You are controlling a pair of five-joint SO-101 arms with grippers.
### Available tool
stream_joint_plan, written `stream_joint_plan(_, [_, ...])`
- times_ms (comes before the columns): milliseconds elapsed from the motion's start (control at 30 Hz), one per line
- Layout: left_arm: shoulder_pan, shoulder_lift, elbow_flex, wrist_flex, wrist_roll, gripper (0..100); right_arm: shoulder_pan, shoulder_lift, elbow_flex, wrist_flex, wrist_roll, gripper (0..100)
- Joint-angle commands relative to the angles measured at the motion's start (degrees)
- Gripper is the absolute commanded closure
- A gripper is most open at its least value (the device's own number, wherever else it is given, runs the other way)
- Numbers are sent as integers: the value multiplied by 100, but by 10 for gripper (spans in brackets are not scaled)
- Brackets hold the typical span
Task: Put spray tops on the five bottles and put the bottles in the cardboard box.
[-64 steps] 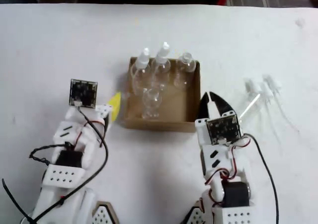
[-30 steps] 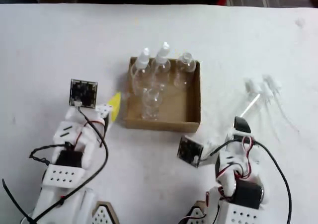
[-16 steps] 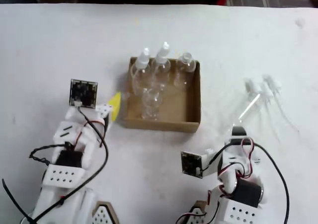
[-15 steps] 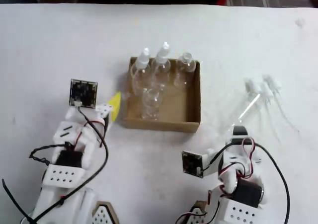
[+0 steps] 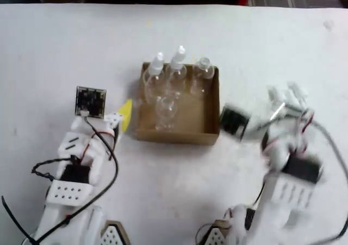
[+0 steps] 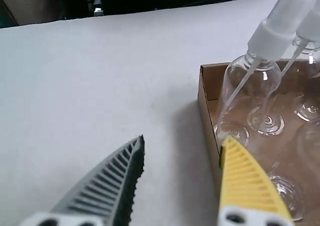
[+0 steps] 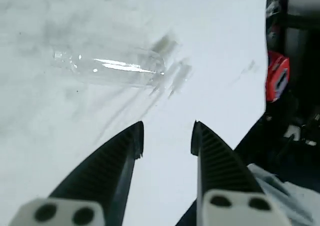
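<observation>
White table (image 7: 45,116), clear bottle (image 7: 110,65) flat just ahead of right arm's spread jaws (empty)

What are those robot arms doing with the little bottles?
They're packing spray bottles. Four bottles stand in the cardboard box: two with spray tops on, two without. The right tool is open and hovers near the fifth bottle, which lies on the table by the loose spray tops. The left tool is open too, beside the box, holding nothing.
</observation>
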Motion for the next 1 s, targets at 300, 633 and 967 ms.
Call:
stream_joint_plan(300, [31,-110,-26,-158,-53,767,418,4690,-3473,-752,-3358,950])
stream_joint_plan(633, [48,-110,-18,-167,-62,767,4,6316,-4334,-892,-4185,982])
stream_joint_plan(967, [75,-110,-18,-167,-369,767,-110,6985,-4360,-1516,-4070,982])
